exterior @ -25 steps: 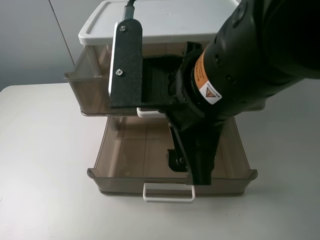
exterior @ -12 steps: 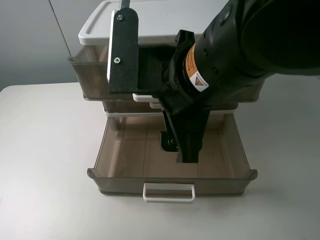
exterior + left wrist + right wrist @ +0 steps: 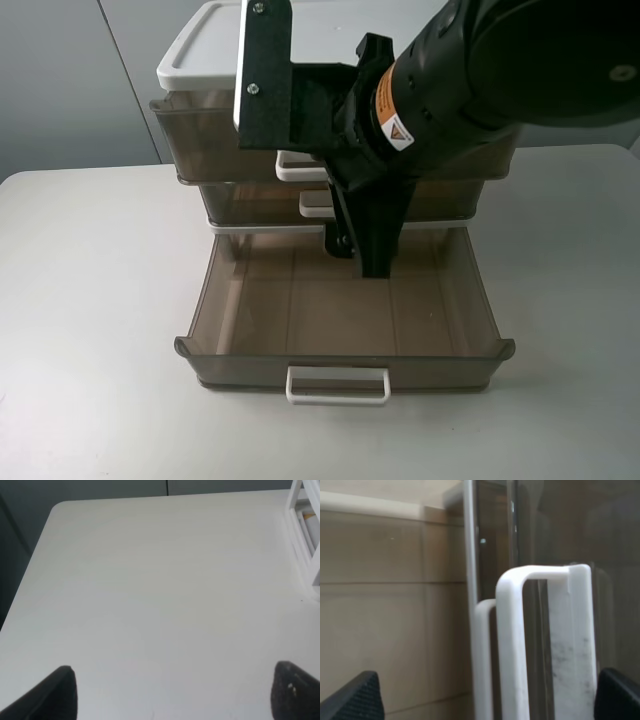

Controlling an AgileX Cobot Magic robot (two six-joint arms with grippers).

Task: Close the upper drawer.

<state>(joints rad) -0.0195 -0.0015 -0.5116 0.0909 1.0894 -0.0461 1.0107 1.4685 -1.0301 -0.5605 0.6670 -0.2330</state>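
Over the pale tabletop [image 3: 90, 300], the translucent smoky-brown upper drawer [image 3: 195, 145] is sitting partly open beneath a white lid [image 3: 200, 45], topmost of three. Black right tool [image 3: 492, 697] is gaping astride its white loop handle [image 3: 512, 645], gripping nothing; left tool [image 3: 177, 692] is hanging open, empty.

The right arm [image 3: 500, 60] hides much of the upper drawer [image 3: 195, 140] and its handle [image 3: 296, 166]. Picture edges crop the left gripper [image 3: 175, 695] and right gripper [image 3: 485, 697].
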